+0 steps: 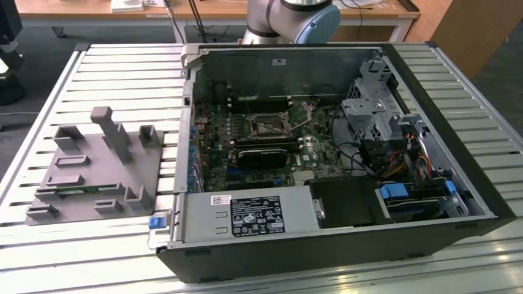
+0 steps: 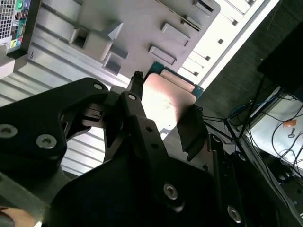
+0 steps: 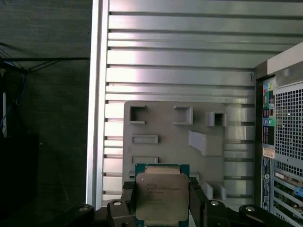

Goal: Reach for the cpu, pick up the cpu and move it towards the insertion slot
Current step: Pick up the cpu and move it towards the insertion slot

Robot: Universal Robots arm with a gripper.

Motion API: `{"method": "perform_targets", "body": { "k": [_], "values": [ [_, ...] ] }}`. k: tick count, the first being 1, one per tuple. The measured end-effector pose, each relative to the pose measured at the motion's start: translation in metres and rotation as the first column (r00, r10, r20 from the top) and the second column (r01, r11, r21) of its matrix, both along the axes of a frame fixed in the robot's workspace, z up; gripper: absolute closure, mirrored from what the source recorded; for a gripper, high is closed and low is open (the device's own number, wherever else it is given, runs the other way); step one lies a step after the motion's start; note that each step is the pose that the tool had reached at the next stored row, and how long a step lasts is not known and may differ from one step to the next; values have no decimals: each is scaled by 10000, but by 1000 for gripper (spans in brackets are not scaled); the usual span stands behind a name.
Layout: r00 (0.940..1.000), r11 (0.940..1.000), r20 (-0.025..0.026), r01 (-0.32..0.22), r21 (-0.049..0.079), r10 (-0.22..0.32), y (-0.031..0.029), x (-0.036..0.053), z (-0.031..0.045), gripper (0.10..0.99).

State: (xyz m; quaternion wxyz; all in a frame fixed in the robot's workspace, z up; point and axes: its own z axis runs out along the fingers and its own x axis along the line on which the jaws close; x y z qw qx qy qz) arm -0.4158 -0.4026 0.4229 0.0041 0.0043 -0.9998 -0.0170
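Observation:
My gripper (image 3: pixel 162 202) is shut on the cpu (image 3: pixel 162 194), a flat square chip with a silvery top and a green rim. Black fingers (image 3: pixel 128 201) press on two opposite edges of it. In the second wrist view the cpu (image 2: pixel 165 101) sits between the same fingers (image 2: pixel 191 127) of the gripper (image 2: pixel 163 111), lifted well above the table. The grey plastic fixture (image 3: pixel 175 137) lies far below the chip. The insertion slot (image 1: pixel 268 127), a dark square socket with a metal frame, sits on the green board inside the open computer case (image 1: pixel 327 153).
The case stands on a slatted metal table (image 1: pixel 106 67), with the grey fixture (image 1: pixel 90 165) at the exterior view's left of it. The case's rear panel (image 3: pixel 284 132) shows beside the fixture. A power supply (image 1: pixel 245 217), drive cage (image 1: pixel 372 116) and cables crowd the case's inside.

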Motion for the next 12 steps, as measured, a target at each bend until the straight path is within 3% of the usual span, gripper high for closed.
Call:
{"method": "perform_targets", "body": {
  "k": [12],
  "values": [
    [10000,10000,0,0,0,0,0,193,0,545]
  ]
}}
